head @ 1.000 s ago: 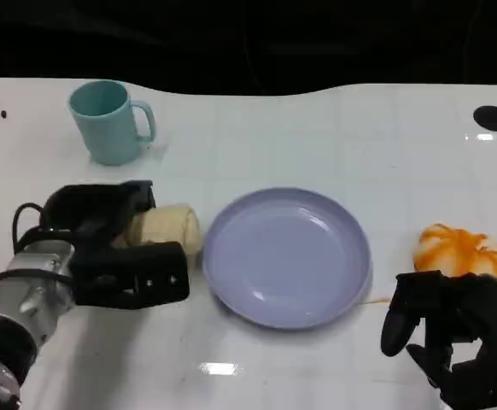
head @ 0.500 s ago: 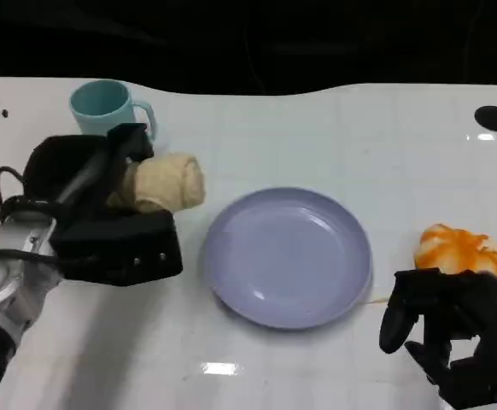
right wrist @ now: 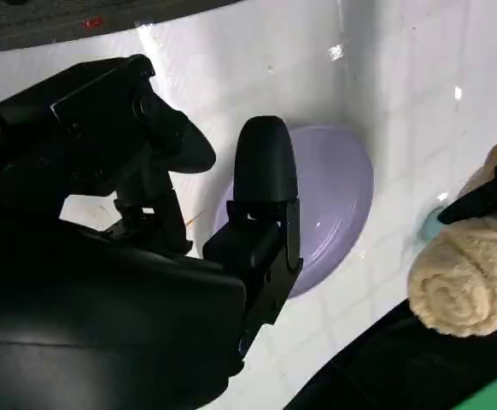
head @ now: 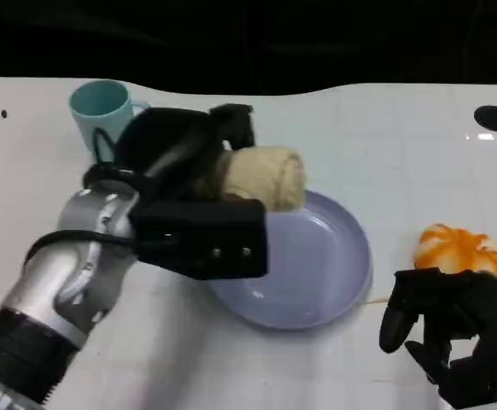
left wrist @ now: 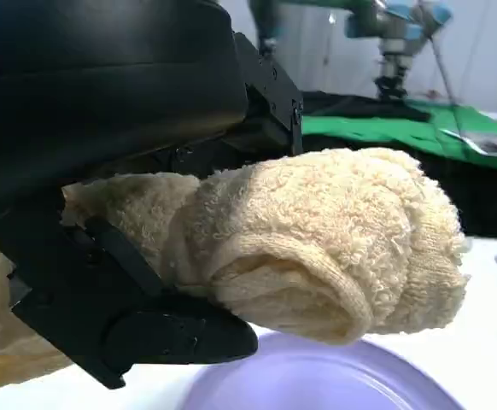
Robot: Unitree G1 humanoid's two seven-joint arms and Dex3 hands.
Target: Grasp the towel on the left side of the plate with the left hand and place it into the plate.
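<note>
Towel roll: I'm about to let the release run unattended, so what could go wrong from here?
The towel hangs over the plate's far-left rim, not its centre; released now, it might roll off onto the table. It sticks out well past the left hand's fingers, so it may slip early.

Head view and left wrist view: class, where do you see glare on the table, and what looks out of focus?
Head view: a bright glare patch sits on the glossy white table near its back right corner. Left wrist view: the rolled cream terry towel is sharp, while the green background behind it is blurred.
</note>
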